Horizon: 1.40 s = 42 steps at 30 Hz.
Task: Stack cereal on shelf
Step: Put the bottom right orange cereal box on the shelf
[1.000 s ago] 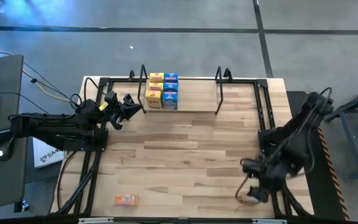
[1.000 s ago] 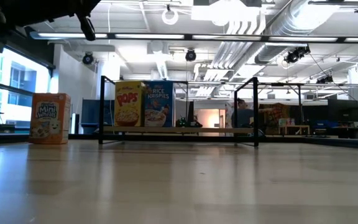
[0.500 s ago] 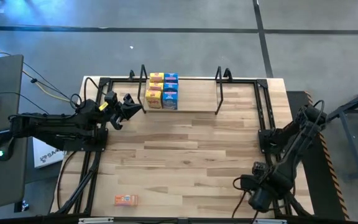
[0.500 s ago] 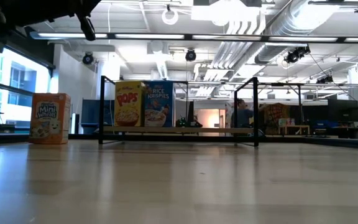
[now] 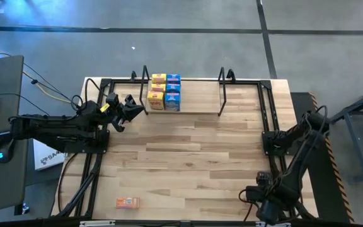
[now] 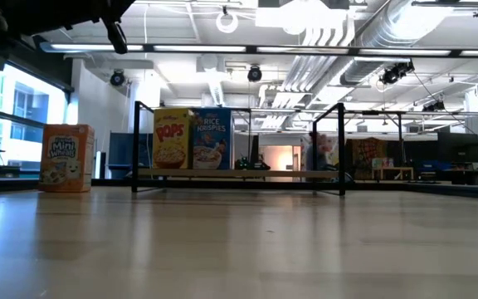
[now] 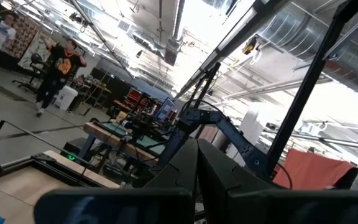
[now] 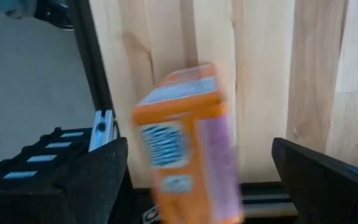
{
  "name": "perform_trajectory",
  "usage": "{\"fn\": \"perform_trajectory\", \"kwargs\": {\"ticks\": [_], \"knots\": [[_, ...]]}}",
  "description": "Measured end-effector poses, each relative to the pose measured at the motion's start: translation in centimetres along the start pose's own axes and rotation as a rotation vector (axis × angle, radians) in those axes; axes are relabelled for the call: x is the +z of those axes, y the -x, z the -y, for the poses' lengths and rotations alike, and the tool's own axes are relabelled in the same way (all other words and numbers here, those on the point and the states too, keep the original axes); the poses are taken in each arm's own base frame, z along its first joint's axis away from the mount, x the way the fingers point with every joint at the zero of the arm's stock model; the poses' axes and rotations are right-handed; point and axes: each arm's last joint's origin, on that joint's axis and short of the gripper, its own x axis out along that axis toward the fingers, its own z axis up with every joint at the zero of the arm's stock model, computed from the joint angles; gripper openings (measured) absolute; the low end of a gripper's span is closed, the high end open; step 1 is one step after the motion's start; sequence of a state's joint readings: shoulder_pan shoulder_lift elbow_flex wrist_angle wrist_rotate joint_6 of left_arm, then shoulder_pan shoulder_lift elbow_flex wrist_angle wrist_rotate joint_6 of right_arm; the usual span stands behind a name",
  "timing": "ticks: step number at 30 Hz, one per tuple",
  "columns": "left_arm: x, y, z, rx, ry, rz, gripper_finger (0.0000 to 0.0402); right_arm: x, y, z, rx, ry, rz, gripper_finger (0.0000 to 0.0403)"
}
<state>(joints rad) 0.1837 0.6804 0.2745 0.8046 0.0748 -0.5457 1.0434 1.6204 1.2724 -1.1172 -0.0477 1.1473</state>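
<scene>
Boxes on the shelf: You had a block of yellow boxes [image 5: 156,99] and blue boxes [image 5: 172,99] standing upright, side by side, at the left end of the shelf [image 5: 200,112]. The overhead view suggested about six; the exact count was hard to read.

Shelf space: The rest of its wooden board, out to the right-hand loops, carried nothing.

Orange box: One orange box [image 5: 127,202] stood alone on the table [image 5: 200,157], well apart from the shelf, across the table from its left end, at the opposite edge.

Second orange box: Your right wrist camera showed a second orange box [image 8: 185,155] at a table edge. I judged it to be under that arm, across the table from the shelf's right end, since the overhead view hid it.

Right gripper: The right gripper [image 5: 261,203] hung over that far corner, well apart from the shelf. It was spread wide, with the second orange box between the fingers and a gap on each side, so it was gripping nothing.

Left gripper: The left gripper [image 5: 123,106] waited just beside the shelf's left end. It was closed.

Progress: By my reading you were past halfway. The yellow and blue boxes were shelved, while the orange ones had yet to be gripped, carried over and stood beside the block.
</scene>
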Motion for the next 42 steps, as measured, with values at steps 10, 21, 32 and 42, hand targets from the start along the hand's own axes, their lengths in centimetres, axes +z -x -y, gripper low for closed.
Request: {"fn": "perform_trajectory", "kwargs": {"ticks": [10,21,32,42], "knots": [[0.0,0.0,0.0,0.000,0.000,0.000,0.0000,0.4,-1.7,-0.5,-0.050,0.021,-0.033,0.0370],[0.0,0.0,0.0,0.000,0.001,0.000,0.0000,1.5,-1.7,0.0,-0.065,-0.010,0.004,0.0221],[0.0,0.0,0.0,-0.002,0.000,0.003,0.0000,8.0,2.7,2.6,0.000,0.037,0.240,0.0131],[0.1,0.0,0.1,-0.006,-0.009,0.009,0.0000,16.4,9.9,9.1,-0.097,0.033,0.566,0.0130]]}}
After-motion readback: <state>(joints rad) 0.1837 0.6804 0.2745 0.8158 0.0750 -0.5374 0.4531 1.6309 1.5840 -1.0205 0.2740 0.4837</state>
